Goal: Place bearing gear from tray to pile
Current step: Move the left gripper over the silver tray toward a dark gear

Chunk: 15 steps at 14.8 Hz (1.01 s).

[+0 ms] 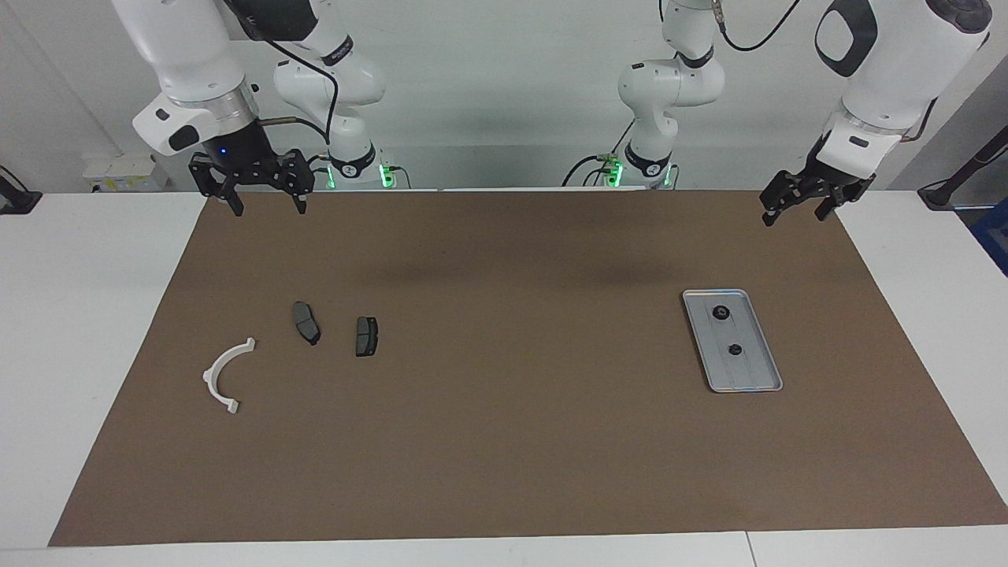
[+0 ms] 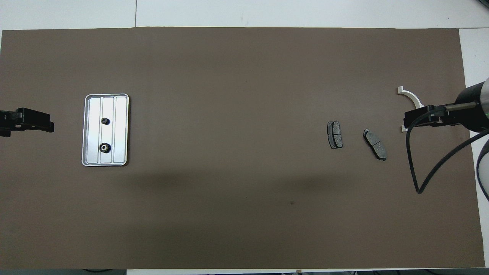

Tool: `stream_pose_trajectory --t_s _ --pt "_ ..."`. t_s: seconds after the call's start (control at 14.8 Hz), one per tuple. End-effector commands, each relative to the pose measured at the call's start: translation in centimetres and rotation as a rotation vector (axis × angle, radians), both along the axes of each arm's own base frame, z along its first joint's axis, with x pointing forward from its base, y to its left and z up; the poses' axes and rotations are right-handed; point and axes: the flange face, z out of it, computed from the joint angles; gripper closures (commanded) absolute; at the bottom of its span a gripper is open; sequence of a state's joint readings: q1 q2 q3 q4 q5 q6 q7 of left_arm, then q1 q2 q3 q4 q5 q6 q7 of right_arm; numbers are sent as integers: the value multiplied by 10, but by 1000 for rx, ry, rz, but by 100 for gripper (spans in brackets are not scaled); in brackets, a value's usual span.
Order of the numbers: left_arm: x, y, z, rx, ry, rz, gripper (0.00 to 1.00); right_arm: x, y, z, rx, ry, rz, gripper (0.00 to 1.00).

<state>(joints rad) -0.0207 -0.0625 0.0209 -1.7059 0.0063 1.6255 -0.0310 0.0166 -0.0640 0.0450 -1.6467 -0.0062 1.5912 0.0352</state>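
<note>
The silver tray [image 1: 757, 372] lies toward the left arm's end of the table, also in the overhead view [image 2: 121, 130]. Two small black bearing gears sit in it, one nearer to the robots [image 1: 720, 313] [image 2: 104, 147] and one farther [image 1: 735, 350] [image 2: 104, 121]. The pile lies toward the right arm's end: a white semicircular bracket [image 1: 223, 374] [image 2: 412, 98] and two dark grey pads [image 1: 305, 322] [image 1: 366, 336]. My left gripper [image 1: 795, 211] hangs open and empty, raised over the mat's edge beside the tray. My right gripper [image 1: 268, 205] hangs open and empty, raised over the mat near the pile.
A brown mat [image 1: 504, 441] covers most of the white table [image 1: 94, 315]. In the overhead view the right gripper [image 2: 420, 120] and its black cable [image 2: 412, 164] hide part of the bracket.
</note>
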Motion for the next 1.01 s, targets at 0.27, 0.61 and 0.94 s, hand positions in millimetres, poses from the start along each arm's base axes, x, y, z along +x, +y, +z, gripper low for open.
stream_pose_trajectory --t_s 0.27,0.61,0.94 --pt "-6 0 -16 -13 28 -4 0 -5 -5 3 12 -5 10 0" --pt "-25 6 -145 -14 -33 4 0 -4 -4 2 13 -3 10 0" --pt "-10 28 -208 -9 -40 -9 5 -5 0 3 13 -6 15 0"
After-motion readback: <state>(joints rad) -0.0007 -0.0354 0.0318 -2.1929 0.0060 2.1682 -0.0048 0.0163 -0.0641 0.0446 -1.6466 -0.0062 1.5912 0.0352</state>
